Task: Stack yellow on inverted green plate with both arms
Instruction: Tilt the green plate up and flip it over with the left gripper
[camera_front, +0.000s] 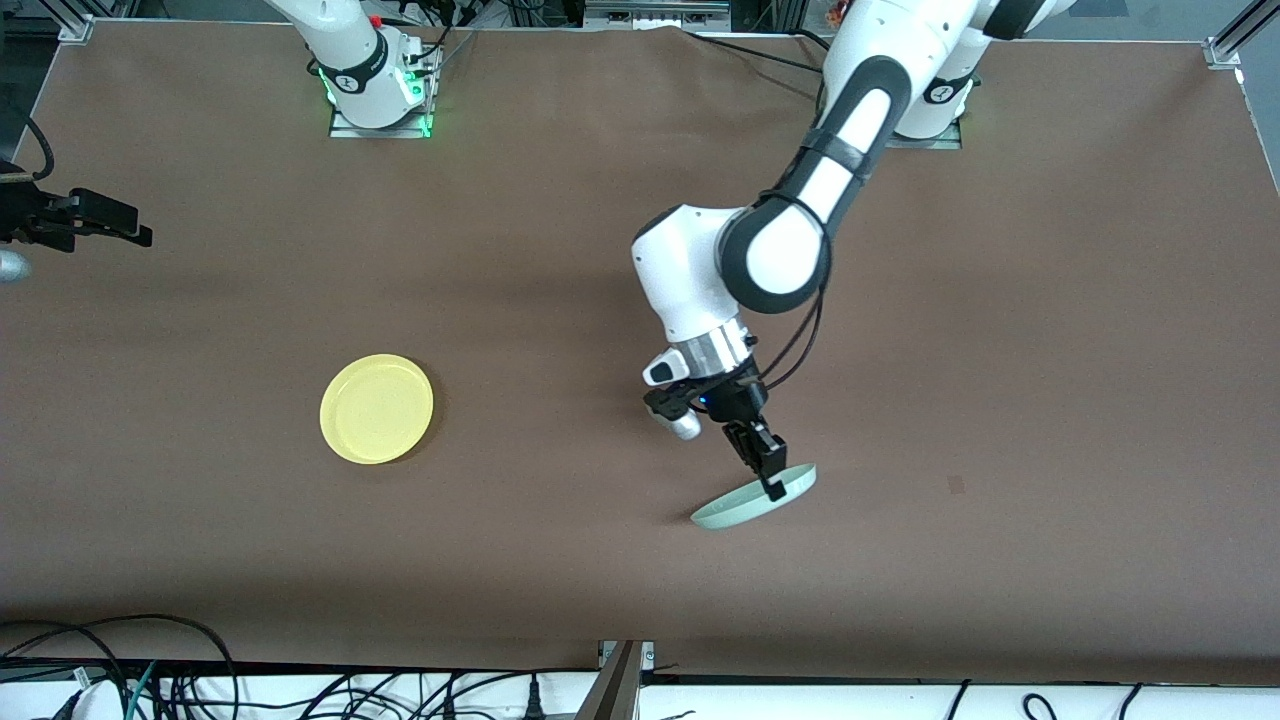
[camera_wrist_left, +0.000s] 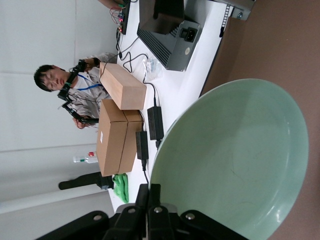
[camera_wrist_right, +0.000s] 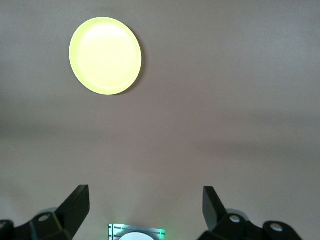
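Two plates are seen well apart: the green plate (camera_front: 745, 508) is pinched at its rim by the left gripper (camera_front: 772, 485) and tilted steeply. The yellow plate (camera_front: 377, 408) lies toward the right arm's end, where the right gripper (camera_wrist_right: 146, 202) waits, fingers spread.

I've got the round pale mint-green plastic plate (camera_front: 735, 510) tilted up on edge, while the round bright-yellow plastic plate (camera_front: 377, 408) lies flat, rim up, toward the right arm's end.
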